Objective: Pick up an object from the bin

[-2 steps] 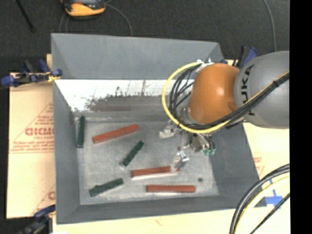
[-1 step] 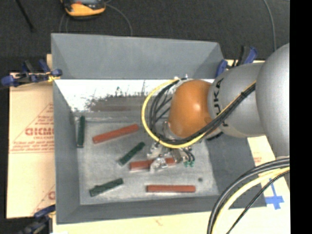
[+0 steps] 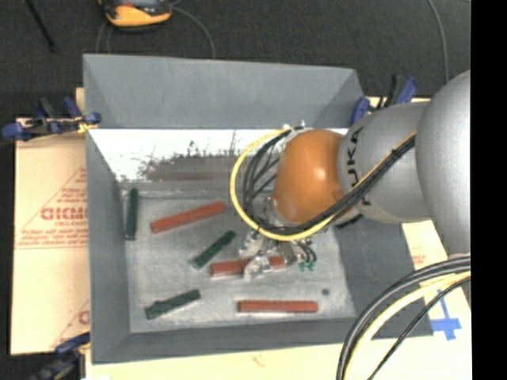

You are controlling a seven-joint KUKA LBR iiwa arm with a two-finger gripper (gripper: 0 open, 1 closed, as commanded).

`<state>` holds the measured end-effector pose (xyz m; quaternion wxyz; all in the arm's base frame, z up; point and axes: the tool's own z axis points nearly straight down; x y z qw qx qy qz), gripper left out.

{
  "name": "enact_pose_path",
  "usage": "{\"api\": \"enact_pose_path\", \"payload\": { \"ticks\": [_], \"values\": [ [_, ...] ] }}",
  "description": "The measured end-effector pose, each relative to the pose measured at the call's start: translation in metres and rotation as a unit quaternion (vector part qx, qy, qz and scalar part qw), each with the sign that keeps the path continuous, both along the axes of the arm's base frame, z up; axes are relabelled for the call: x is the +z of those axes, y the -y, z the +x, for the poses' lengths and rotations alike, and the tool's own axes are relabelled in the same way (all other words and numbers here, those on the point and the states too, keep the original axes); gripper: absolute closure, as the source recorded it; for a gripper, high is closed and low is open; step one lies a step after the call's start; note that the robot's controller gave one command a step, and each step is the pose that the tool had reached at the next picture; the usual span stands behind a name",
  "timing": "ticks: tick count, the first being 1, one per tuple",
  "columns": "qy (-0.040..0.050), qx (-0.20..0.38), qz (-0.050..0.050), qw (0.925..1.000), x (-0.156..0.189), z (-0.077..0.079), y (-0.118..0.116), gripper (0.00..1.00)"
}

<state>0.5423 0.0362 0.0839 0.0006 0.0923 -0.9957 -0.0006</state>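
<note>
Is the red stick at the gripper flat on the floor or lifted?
Flat: the red stick lies on the bin floor, one end under the gripper.

A dark grey, speckled floor (image 3: 269, 22) fills the far part of the scene, evenly lit. At far left an orange-and-black handheld device (image 3: 135, 5) lies on it, with a thin black cable (image 3: 204, 28) looping away. Another thin cable (image 3: 444, 34) curves at far right, and a dark line (image 3: 37, 16) slants at far left.
</note>
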Motion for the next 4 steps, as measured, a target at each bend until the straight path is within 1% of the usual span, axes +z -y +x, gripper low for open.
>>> {"api": "enact_pose_path", "payload": {
  "ticks": [1, 2, 3, 4],
  "values": [
    [0.0012, 0.013, -0.001, 0.9999, 0.006, 0.029, 0.000, 1.00],
    [0.0034, 0.019, -0.001, 0.9998, 0.026, 0.032, 0.002, 1.00],
    [0.0027, 0.054, -0.001, 0.9985, 0.140, 0.047, 0.016, 1.00],
    [0.0027, 0.054, -0.001, 0.9985, 0.140, 0.047, 0.015, 0.00]
  ]
}}
